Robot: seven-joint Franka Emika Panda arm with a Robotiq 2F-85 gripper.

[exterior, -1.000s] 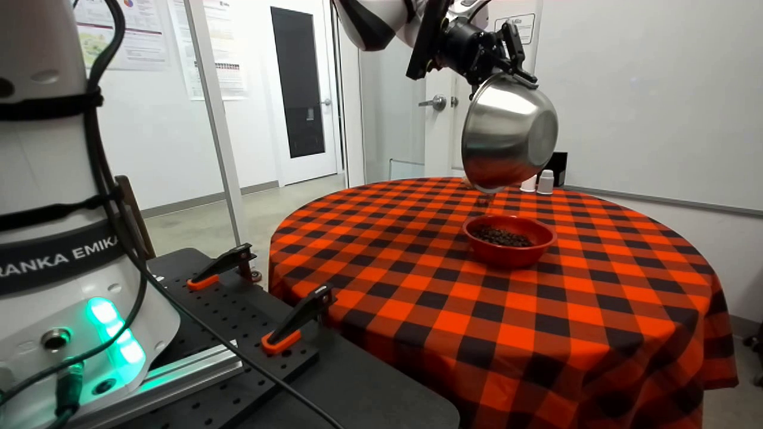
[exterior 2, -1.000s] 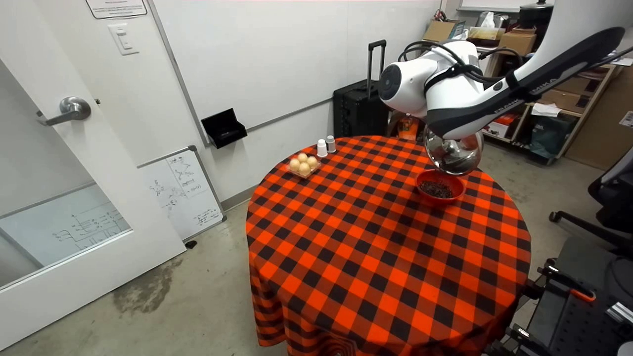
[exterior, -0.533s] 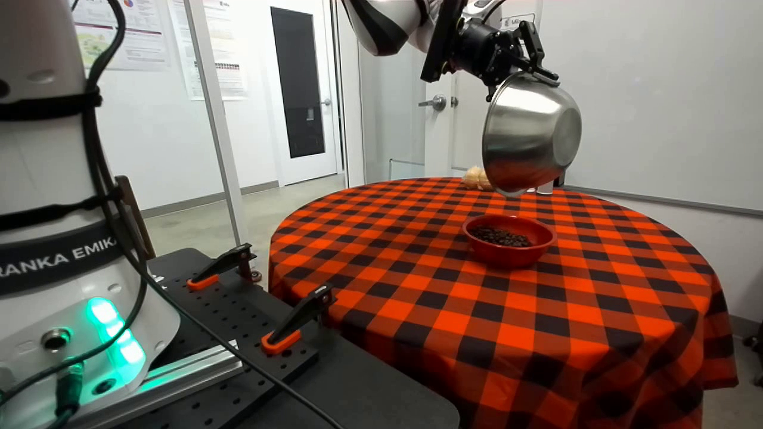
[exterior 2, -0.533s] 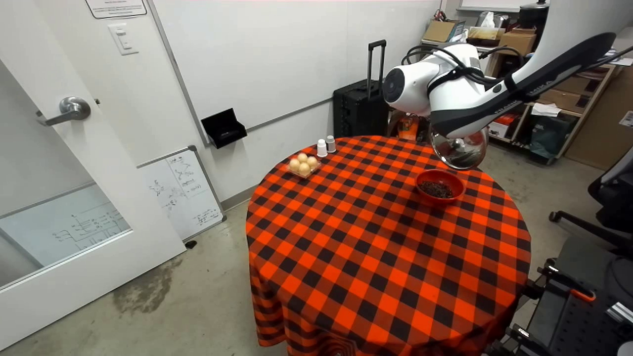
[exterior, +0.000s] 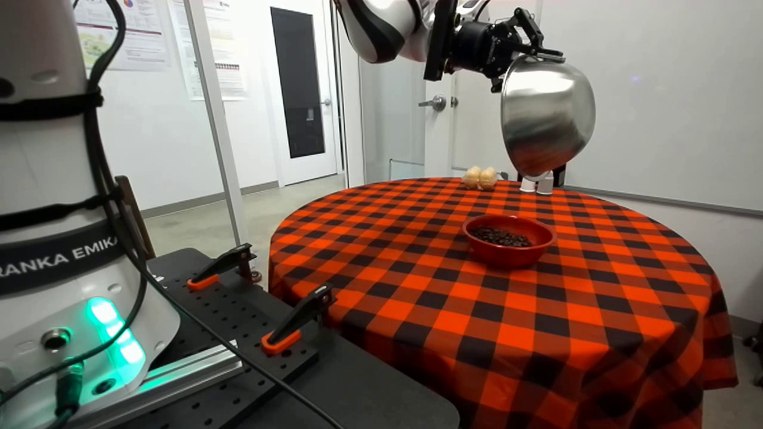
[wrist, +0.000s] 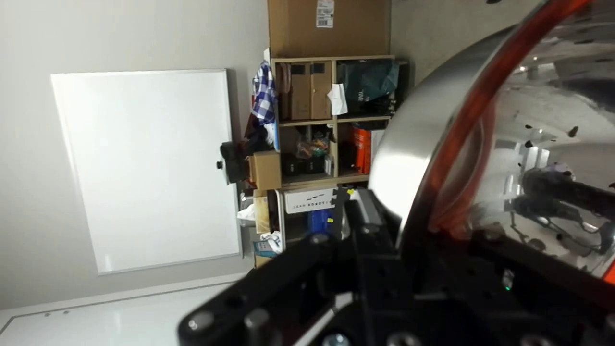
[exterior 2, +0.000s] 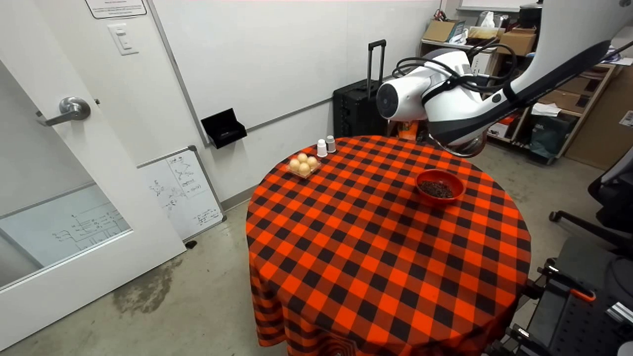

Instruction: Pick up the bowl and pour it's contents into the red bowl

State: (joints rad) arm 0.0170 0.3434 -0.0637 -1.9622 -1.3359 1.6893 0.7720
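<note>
My gripper (exterior: 545, 57) is shut on the rim of the shiny metal bowl (exterior: 548, 116) and holds it in the air, tipped on its side. In the wrist view the bowl (wrist: 408, 139) sits between the fingers, with several dark bits (wrist: 573, 130) on its inner wall. In an exterior view the arm hides most of the metal bowl (exterior 2: 467, 150). The red bowl (exterior: 511, 257) stands upright on the table, below the metal bowl and apart from it. It holds many small dark bits (exterior: 501, 236) and shows in the other exterior view too (exterior 2: 440, 201).
A checked cloth covers the round table (exterior: 405, 262). A pack of eggs (exterior 2: 303, 165) and two shakers (exterior 2: 322, 148) stand near its far edge. A whiteboard wall (exterior 2: 277, 59) and a black case (exterior 2: 361, 111) are behind. Clamps (exterior: 301, 316) sit on the robot's bench.
The metal bowl has moved up and away from over the red bowl, and its tilt has changed. Dark bits fell from it a second ago; none fall now. The red bowl has stayed put.
</note>
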